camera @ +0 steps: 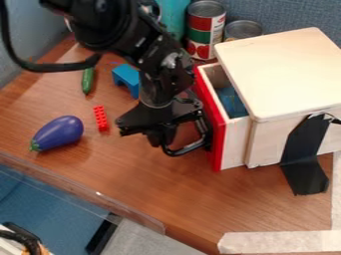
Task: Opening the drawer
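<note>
Smooth wooden drawer (pixel 235 142) — glossy eggplant (pixel 59 133)

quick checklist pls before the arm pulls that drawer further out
1. Pincer at the drawer's black handle: ok, right up against it in this view.
2. Firm hold on the handle: cannot tell.
3. Drawer free to slide: ok so far as it is partly out, with a gap behind its red front.
4. Drawer fully open: not ok, the lid covers its rear.
5. Toys away from the front: not ok, the eggplant and red brick lie on the side the drawer opens toward.
6. Black strip running from box to table: ok, in place.
</note>
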Motion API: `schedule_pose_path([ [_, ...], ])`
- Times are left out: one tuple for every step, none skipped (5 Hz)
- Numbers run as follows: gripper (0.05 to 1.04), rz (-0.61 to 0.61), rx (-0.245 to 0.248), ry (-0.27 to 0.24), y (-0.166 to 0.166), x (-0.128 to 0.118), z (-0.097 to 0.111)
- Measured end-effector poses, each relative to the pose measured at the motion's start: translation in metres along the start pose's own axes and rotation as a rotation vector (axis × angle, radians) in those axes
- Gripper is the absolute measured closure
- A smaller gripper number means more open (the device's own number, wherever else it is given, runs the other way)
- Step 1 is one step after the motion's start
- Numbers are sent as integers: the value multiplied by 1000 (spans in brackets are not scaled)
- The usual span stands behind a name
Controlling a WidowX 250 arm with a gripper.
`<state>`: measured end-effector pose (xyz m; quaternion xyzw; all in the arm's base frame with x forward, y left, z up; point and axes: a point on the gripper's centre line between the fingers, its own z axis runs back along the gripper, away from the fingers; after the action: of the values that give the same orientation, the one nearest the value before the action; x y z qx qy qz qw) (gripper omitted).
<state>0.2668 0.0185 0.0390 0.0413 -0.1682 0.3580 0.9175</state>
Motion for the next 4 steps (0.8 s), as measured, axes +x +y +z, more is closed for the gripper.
schedule_pose_path([
  [962,-28,20,28,12,3,3],
  [962,-38,21,48,18,5,6],
  [962,-68,34,96,26,2,6],
  [962,-81,46,114,30,1,5],
])
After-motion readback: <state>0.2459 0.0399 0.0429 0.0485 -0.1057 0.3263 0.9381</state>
